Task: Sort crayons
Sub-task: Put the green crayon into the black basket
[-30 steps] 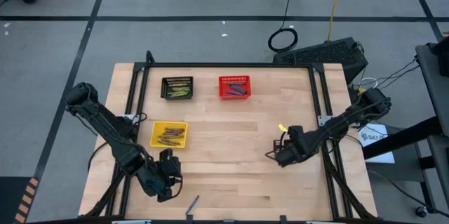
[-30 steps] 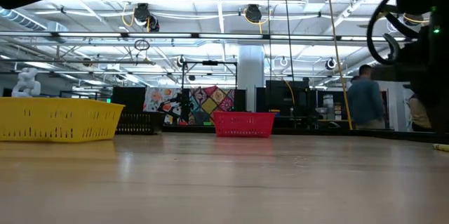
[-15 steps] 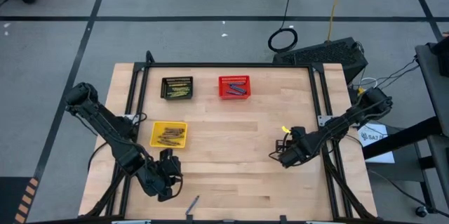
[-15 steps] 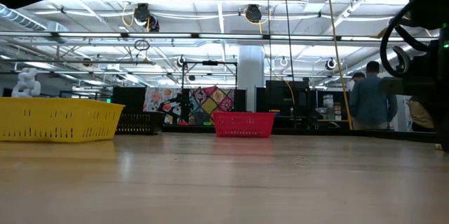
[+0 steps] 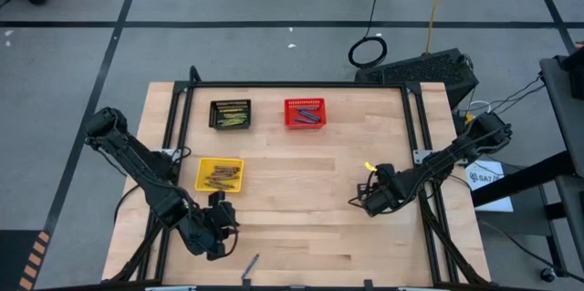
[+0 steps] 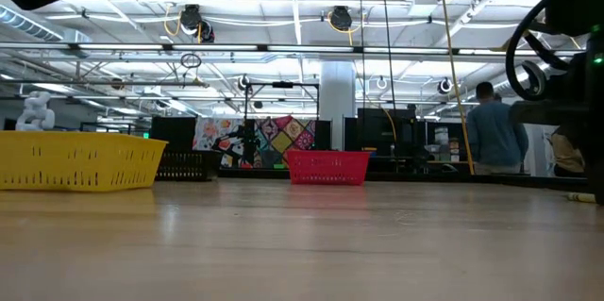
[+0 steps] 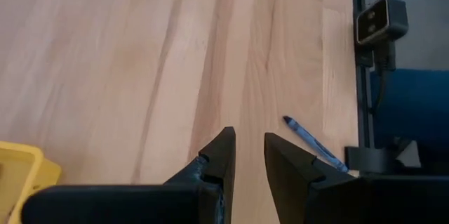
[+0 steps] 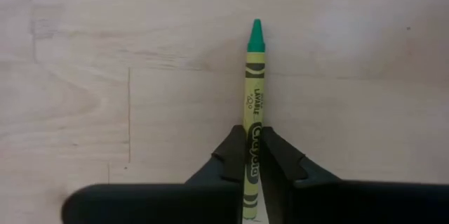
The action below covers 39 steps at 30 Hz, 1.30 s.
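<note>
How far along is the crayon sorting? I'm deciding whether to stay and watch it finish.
Nearly finished. The black basket, red basket and yellow basket each already hold crayons. In hand: the right pincer is shut on a yellow-green crayon over the table's right side. Left: that crayon needs a basket, and one blue crayon lies loose by the front edge, ahead of the open left pincer.

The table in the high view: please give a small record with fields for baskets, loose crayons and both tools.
black basket: far left, holds yellow-green crayons
red basket: far middle, holds blue crayons
yellow basket: left side, holds brown-orange crayons
right tool: shut on yellow-green crayon, right part of table
left tool: open, empty, near left corner
blue crayon: loose at near edge
</note>
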### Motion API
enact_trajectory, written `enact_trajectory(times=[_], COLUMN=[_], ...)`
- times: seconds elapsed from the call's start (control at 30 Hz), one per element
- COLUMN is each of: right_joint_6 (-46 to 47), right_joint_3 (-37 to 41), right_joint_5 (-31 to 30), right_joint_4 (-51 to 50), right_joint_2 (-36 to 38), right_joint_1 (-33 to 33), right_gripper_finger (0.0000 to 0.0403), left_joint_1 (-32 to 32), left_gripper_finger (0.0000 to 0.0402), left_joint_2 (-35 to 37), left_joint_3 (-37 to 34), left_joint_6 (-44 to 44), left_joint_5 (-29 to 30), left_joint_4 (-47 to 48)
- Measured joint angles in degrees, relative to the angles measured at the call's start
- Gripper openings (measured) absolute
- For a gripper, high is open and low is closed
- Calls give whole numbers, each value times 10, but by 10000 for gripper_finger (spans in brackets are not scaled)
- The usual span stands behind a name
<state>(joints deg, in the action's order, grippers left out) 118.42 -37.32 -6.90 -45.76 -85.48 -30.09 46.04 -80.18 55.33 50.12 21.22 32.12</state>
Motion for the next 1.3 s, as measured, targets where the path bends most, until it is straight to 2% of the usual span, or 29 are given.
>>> enact_trajectory(times=[0.2,0.43,0.67,0.97,1.07,1.3], right_joint_6=[-45,-122,-182,-294,-367,-568], right_joint_3=[-3,-49,-81,-84,-84,-84], right_joint_5=[-6,-42,-116,-207,-231,-233], right_joint_4=[0,-13,33,216,304,527], right_joint_2=[0,-3,-1,0,0,0], right_joint_1=[-1,-2,-2,-3,-4,-5], right_gripper_finger=[3,1,0,0,0,0], left_joint_1=[0,0,-5,-29,-37,-59], left_gripper_finger=[80,80,80,80,80,80], left_joint_2=[0,-1,-1,-7,-20,-64], left_joint_3=[0,0,-14,-21,-21,-21], left_joint_6=[1,1,-30,-76,-92,-141], left_joint_5=[52,104,123,123,121,76], left_joint_4=[-2,-4,-52,-119,-136,-220])
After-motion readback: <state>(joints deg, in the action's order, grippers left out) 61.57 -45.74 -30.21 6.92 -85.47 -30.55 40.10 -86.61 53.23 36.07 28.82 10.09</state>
